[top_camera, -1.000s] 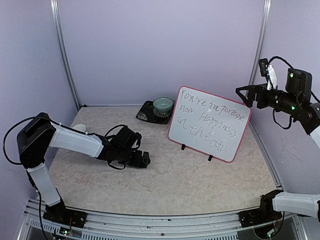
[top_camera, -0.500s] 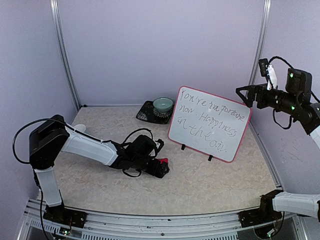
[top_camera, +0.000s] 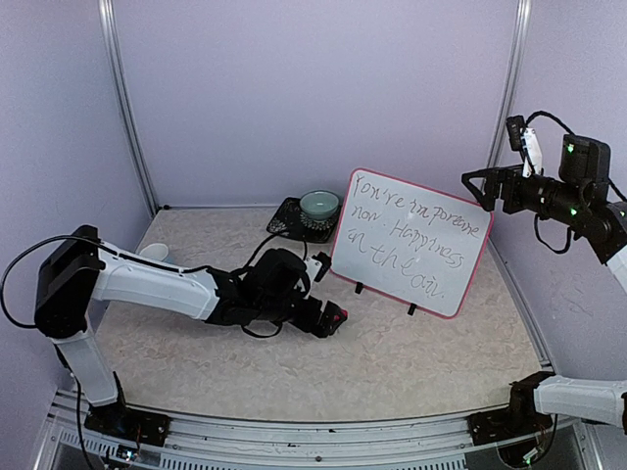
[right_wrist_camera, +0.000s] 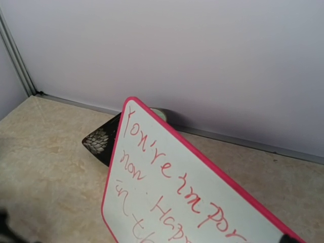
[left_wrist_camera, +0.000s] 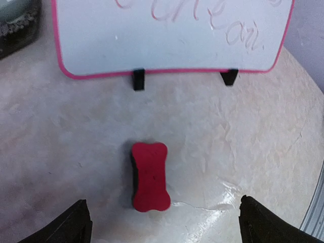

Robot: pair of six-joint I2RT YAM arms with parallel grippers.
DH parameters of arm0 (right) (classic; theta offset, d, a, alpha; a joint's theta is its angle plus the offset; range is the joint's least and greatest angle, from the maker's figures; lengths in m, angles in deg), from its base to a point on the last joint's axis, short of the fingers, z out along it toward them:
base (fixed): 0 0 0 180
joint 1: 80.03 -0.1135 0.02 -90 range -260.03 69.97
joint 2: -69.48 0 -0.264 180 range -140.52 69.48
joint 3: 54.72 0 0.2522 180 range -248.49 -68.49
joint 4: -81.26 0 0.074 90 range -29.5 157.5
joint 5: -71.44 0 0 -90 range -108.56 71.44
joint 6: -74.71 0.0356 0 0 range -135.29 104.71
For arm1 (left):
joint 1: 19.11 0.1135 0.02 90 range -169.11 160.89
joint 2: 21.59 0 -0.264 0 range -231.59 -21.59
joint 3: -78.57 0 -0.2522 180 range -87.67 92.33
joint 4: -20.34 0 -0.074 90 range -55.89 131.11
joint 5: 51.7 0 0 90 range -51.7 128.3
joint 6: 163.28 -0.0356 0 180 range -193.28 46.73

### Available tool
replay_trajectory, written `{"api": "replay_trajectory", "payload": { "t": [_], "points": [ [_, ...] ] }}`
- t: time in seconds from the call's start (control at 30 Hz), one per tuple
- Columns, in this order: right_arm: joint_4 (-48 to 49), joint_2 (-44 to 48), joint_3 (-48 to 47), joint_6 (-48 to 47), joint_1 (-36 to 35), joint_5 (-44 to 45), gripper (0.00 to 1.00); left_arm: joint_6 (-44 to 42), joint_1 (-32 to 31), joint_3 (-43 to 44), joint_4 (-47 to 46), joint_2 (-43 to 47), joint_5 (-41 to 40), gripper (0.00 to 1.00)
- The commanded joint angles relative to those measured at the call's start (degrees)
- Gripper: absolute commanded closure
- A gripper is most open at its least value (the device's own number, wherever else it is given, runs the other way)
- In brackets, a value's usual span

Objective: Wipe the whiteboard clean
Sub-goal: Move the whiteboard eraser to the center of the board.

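Left jaws stand spread wide with nothing between them, low over the mottled beige stone-look tabletop (top_camera: 392, 362) in the overhead camera, with the small red bone-shaped eraser block (top_camera: 339, 315) right at their tip. Right jaws are also fully apart and empty, held up in the air just beside the upper right corner of the large white whiteboard with its pink-red rounded frame (top_camera: 411, 245). That board stands tilted on two black feet toward the back right of the tabletop, with handwriting across it. Just left of it I see a pale green ceramic bowl (top_camera: 318, 204) sitting on a dark patterned square dish (top_camera: 287, 227); what the bowl holds I cannot tell. A small white cup (top_camera: 157, 252) peeks out behind the left arm.

On the left wrist camera, the black fingers (left_wrist_camera: 76, 225) sit at the bottom corners. The eraser block (left_wrist_camera: 150, 176) lies flat on the tabletop ahead of them, touching neither, between them and the whiteboard (left_wrist_camera: 172, 35). The dish (left_wrist_camera: 23, 38) shows at top left.

On the right wrist camera I look down on the whiteboard (right_wrist_camera: 167, 202), its lettering reddish here, with the dish (right_wrist_camera: 101, 142) and the bowl's rim (right_wrist_camera: 159, 114) behind its edge.
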Motion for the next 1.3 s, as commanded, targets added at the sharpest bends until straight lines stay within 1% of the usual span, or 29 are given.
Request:
{"api": "replay_trajectory", "payload": {
  "t": [0.0,0.1,0.23,0.53,0.77,1.03,1.27],
  "points": [
    [-0.1,0.8,0.9,-0.5,0.7,0.2,0.0,-1.4,4.8,3.5,2.3,3.3,-4.4,0.01],
    [0.0,1.1,1.4,-0.5,0.7,0.3,0.0,-2.1,7.7,7.3,4.3,0.2,-3.4,0.02],
    [-0.1,1.4,1.4,-0.6,0.7,0.8,0.0,-2.5,8.0,11.6,5.5,-5.2,0.2,0.03],
    [-0.3,1.3,1.0,-0.7,0.7,1.1,0.0,-0.5,4.2,14.3,8.0,-11.1,1.8,0.02],
    [-0.2,1.6,1.6,-0.7,0.7,1.5,0.0,-0.6,2.1,14.5,7.3,-13.5,4.4,0.03],
    [-0.1,1.5,1.7,-0.7,0.7,1.6,0.0,-1.2,-0.5,18.1,8.4,-16.8,6.1,0.03],
    [-0.1,1.7,1.8,-0.7,0.7,1.8,0.0,-1.2,-1.9,21.2,7.9,-18.9,9.4,0.03]
  ]
}}
